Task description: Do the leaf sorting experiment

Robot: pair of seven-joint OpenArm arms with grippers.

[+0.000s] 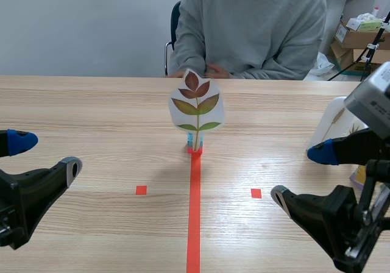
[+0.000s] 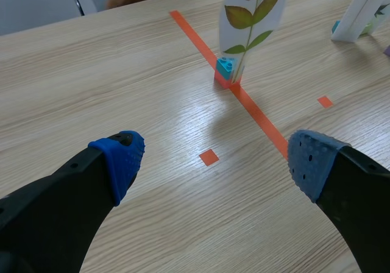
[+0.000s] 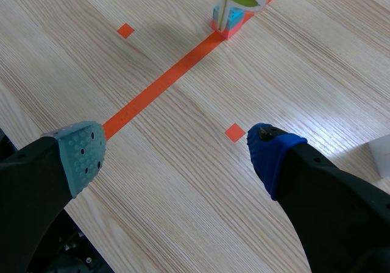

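Observation:
A white leaf card [image 1: 196,106] printed with a red-green leafy twig stands upright in a small blue and red brick holder [image 1: 194,143] partway along the orange tape line. The card [image 2: 251,14] and its holder [image 2: 226,71] lie ahead of my left gripper [image 2: 213,160], which is open and holds nothing. My left gripper [image 1: 46,154] sits low at the table's left. My right gripper [image 1: 301,175], at the table's right, is open too, and the holder [image 3: 227,19] is well ahead of my right gripper [image 3: 177,148].
A person in a grey sweatshirt [image 1: 256,23] sits across the table with hands near the far edge. A white stand [image 1: 338,124] is by the right arm, also seen beyond the card as a white stand [image 2: 365,11]. Cardboard boxes [image 1: 356,38] stand behind at the right.

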